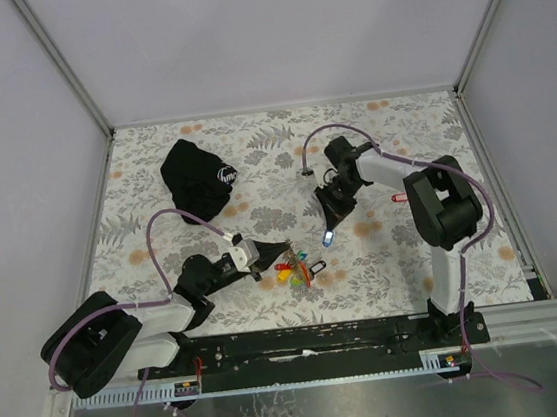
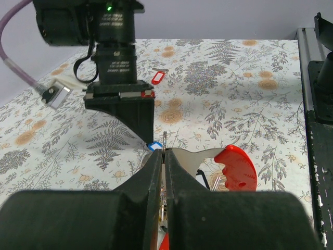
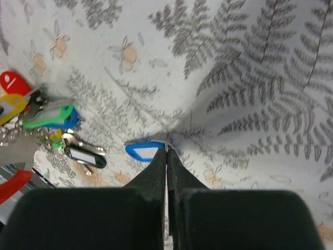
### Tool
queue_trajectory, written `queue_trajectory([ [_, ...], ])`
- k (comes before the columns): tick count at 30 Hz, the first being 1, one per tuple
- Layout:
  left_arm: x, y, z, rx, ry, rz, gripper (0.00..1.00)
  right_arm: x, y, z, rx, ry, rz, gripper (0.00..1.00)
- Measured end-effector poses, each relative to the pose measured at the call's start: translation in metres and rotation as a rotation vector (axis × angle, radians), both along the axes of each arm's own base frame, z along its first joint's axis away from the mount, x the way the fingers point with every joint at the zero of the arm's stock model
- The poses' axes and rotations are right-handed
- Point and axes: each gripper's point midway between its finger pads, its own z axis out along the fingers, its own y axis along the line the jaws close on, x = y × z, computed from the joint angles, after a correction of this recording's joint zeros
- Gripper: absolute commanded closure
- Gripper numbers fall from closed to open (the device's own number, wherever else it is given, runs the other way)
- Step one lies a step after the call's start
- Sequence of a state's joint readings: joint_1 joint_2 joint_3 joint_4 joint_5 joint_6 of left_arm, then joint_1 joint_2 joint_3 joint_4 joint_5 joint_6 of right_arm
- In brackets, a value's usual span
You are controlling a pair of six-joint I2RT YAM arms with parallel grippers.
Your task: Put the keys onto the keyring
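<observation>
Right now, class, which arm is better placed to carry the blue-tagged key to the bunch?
Right. The right arm's jaws are shut on the blue-tagged key, close to the bunch of keys. The left arm's jaws are shut right at the bunch, seemingly steadying it.

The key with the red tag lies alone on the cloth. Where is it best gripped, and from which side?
I would pinch the red tag across its narrow width, coming straight down from above: it lies flat on the tablecloth, and nothing stands close beside it.
</observation>
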State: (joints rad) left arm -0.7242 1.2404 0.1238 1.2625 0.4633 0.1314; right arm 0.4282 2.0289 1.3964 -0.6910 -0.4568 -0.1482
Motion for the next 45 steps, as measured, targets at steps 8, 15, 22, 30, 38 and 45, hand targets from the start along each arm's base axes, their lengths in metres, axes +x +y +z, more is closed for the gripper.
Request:
queue_trajectory([
  [8, 0.0, 0.0, 0.0, 0.0, 0.0, 0.0, 1.0, -0.007, 0.009, 0.051, 0.117, -0.268, 0.086, 1.0],
  [15, 0.001, 0.0, 0.0, -0.001, -0.001, 0.006, 1.0, -0.02, 0.029, 0.091, 0.314, -0.558, 0.216, 1.0],
  [22, -0.002, -0.001, 0.001, 0.003, -0.015, -0.01, 1.0, -0.053, 0.032, 0.104, 0.501, -0.772, 0.344, 1.0],
  [30, -0.016, -0.006, 0.0, 0.022, -0.052, -0.101, 1.0, -0.08, 0.04, 0.137, 0.678, -1.016, 0.499, 1.0],
  [38, -0.025, -0.012, -0.002, 0.059, -0.075, -0.175, 1.0, -0.103, 0.049, 0.159, 0.779, -1.13, 0.602, 1.0],
  [45, -0.028, -0.014, -0.002, 0.065, -0.077, -0.2, 1.0, -0.121, 0.056, 0.162, 0.812, -1.158, 0.667, 1.0],
])
